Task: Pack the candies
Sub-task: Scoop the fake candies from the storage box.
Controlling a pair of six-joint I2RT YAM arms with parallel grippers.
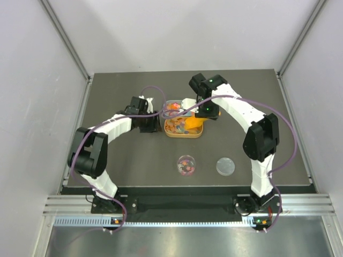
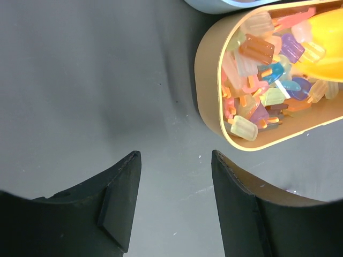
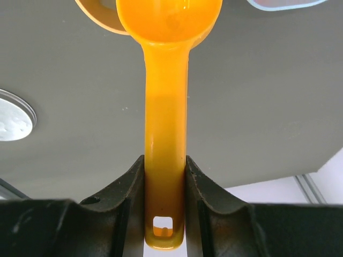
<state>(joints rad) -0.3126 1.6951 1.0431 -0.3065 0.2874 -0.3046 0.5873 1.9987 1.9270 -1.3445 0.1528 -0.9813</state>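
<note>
Scooping step: on the table [image 1: 123, 160], the tray [image 2: 206, 80] sits far centre, with the left gripper [image 2: 174, 160] open and empty just beside its left end, not touching. A cup [image 1: 186, 164] stands near centre, its lid [image 1: 225, 166] to the right. The right gripper [image 3: 164, 163] clamps the scoop [image 3: 166, 107] by the handle, bowl in the tray's right end among the candies [image 2: 262, 69]. Best bet: push low through the pile, lift level, tip over the cup.

White walls [image 1: 171, 32] stand around a dark grey surface [image 1: 134, 158]. A shiny metal rail [image 1: 64, 206] runs along its near edge.
</note>
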